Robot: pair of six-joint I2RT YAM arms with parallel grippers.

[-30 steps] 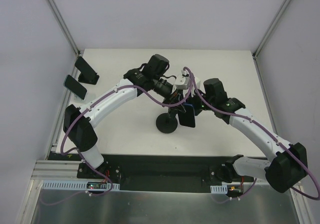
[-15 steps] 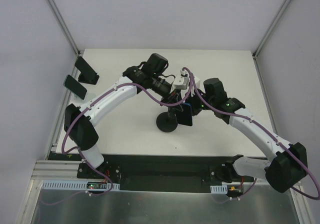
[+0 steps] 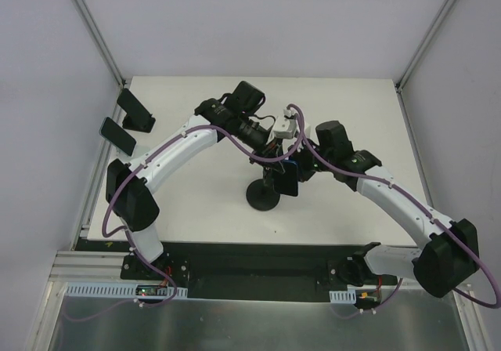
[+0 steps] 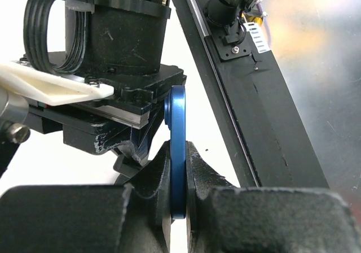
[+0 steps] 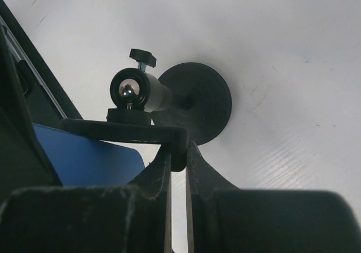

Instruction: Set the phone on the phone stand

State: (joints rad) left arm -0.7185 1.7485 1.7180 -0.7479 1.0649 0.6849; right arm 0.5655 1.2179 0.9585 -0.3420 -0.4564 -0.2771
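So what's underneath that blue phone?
The stand's round black base on the white table, slightly to one side. From above, the left gripper and right gripper cover where phone meets clamp.

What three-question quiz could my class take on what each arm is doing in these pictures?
1. True or false: the left gripper is shut on the blue phone.
2. What does the right gripper hold? A) a second phone B) the phone stand's clamp bar C) nothing
3. Fill in: the stand's round base rests on the white ____.
Key: 1 true; 2 B; 3 table.
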